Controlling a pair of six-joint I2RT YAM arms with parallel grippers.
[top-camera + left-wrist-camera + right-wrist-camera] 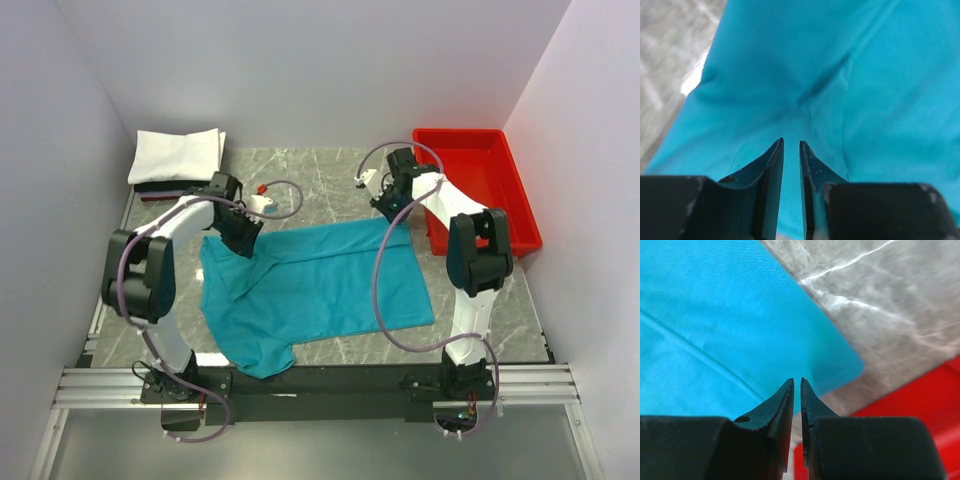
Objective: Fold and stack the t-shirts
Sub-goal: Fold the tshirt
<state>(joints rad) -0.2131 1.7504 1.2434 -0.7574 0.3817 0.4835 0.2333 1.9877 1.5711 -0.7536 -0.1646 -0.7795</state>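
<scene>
On the marble tabletop (330, 175) a teal t-shirt (320, 285) lies spread between the arms. At far right sits a red tray (475, 175), and at far left a folded white t-shirt (178, 155). The left pincer (791, 143) and right pincer (795, 381), each narrowly parted and pinching nothing, hover over the teal shirt's far corners.

Top cam overhead; wrist cams close, sharing teal t-shirt (320, 285)

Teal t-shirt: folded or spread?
Mostly spread. The teal t-shirt lies wide and flat across the table, a sleeve sticking out toward the bases; rumpled near the left gripper.
</scene>
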